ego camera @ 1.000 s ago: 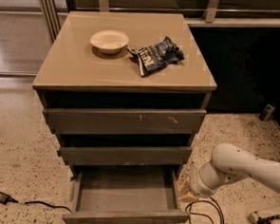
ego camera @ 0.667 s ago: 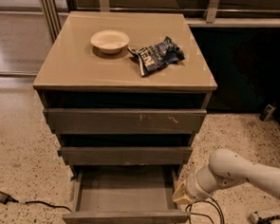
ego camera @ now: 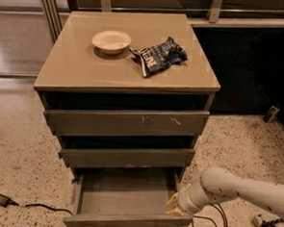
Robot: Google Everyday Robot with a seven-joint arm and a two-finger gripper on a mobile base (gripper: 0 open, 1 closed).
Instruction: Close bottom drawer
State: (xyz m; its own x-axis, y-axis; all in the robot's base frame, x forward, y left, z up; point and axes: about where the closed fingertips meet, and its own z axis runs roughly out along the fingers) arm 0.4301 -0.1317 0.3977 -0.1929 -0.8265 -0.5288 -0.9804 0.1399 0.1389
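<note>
In the camera view there is a grey-brown cabinet with three drawers. The bottom drawer (ego camera: 125, 194) is the lowest one, down near the floor. It is pulled far out and I can see nothing in it. Its plain front panel is at the bottom edge of the picture.

The middle drawer (ego camera: 127, 157) and the top drawer (ego camera: 127, 121) sit much further in. The top one has a few yellowish scratches on its front.

The white arm (ego camera: 243, 189) comes in low from the right. Its gripper (ego camera: 174, 206) is at the front right corner of the bottom drawer, right against the side wall and close to the front panel. I think it is down there so it can get to the front and push the drawer back in. I cannot tell if the gripper is spread or pressed together.

On the surface (ego camera: 86, 71) a small paper bowl (ego camera: 111, 40) sits near the back edge, about the middle. A crumpled blue and white snack bag (ego camera: 160, 55) lies just beside it, toward the back right corner. Both are out of the arm's way. The bag has print on it, but I cannot read it.

Black cables (ego camera: 214, 226) lie on the speckled floor under the arm.
</note>
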